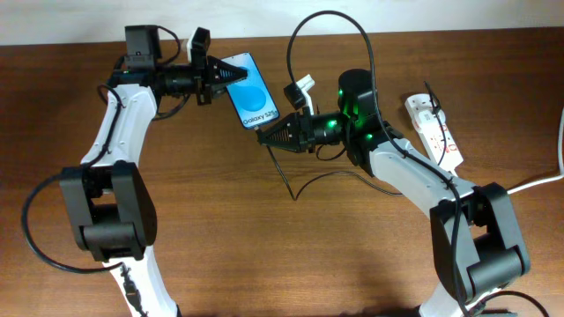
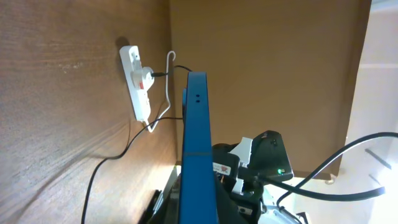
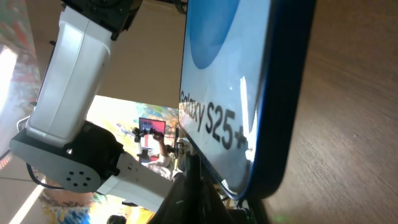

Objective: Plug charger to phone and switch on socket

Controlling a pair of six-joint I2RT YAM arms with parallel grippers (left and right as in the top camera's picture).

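Overhead, the phone (image 1: 248,90) is seen clamped in the left gripper (image 1: 214,77). The right gripper (image 1: 267,137) is closed at the phone's lower end, with the charger (image 1: 291,189) tip hidden. The socket (image 1: 432,128) is clear of the right arm. At the left wrist, the phone is shown edge-on. At the right wrist, its screen is cut off.

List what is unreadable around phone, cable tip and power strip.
Plug tip of the thin black charger cable: overhead, inside the right gripper.
Charging port of the slim blue-screened smartphone: right wrist, lost in blur.
Red switches on the white elongated power strip: overhead, left wrist, positions too small.
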